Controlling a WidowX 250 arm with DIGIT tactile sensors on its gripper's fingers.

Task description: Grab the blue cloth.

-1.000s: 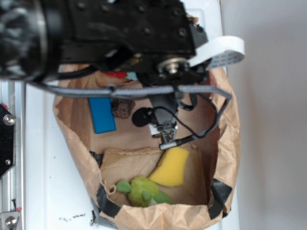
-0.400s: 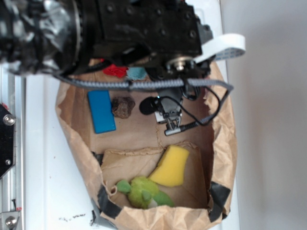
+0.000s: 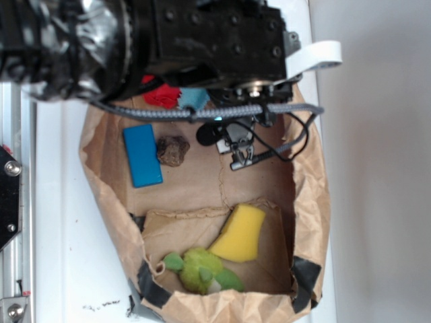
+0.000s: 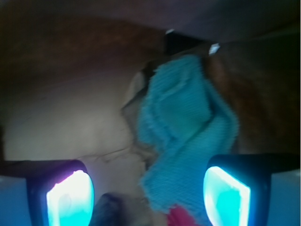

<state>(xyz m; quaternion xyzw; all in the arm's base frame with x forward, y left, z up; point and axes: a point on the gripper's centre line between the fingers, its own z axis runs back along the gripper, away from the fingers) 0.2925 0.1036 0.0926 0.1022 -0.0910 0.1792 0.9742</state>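
Inside the paper bag (image 3: 108, 168), up at its far end, the blue cloth (image 4: 186, 136) lies crumpled beside the red cloth (image 3: 160, 96). Gripper (image 4: 148, 195) hangs spread wide just over it, nothing clasped, one finger (image 4: 70, 197) on each side. Blue block (image 3: 142, 155) and brown lump (image 3: 173, 150) sit nearby.

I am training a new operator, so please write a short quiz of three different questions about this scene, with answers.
1. True or false: the gripper is shut on the blue cloth.
2. Which thing lies beside the blue block? A. brown lump B. yellow sponge C. green toy
3. Fill in: everything lies inside a brown paper ____.

Key:
1. False; it is open, with the cloth between its fingers.
2. A, the brown lump; the sponge and toy lie at the other end.
3. bag.
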